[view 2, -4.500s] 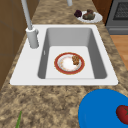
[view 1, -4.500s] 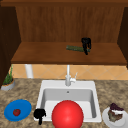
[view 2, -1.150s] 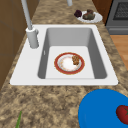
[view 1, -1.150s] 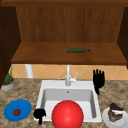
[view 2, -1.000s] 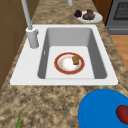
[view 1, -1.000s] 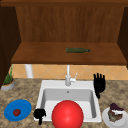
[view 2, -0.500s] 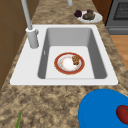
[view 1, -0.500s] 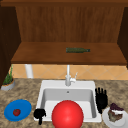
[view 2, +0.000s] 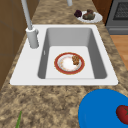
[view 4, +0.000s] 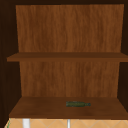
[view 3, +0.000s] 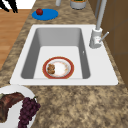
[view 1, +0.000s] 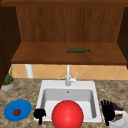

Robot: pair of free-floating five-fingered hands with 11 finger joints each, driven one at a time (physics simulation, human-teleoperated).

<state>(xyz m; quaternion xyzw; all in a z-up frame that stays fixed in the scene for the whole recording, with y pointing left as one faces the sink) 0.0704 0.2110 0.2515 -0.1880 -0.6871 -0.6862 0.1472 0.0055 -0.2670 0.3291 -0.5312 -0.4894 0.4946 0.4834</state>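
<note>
I see the open brown wooden wall cabinet (view 1: 67,37) above the white rectangular sink (view 1: 67,86), a dark green bottle (view 1: 77,50) lying on its bottom shelf. The right hand (view 1: 108,111) has come down from that shelf over the last seconds and now hangs low at the sink's right rim, fingers straight and spread, pointing up, gripping nothing. Just beside it sits the white round plate of dark meat and purple grapes (view 1: 119,119). My left hand (view 1: 39,114) stays put at the front left corner, fingers curled, empty, next to the blue round plate (view 1: 18,110).
</note>
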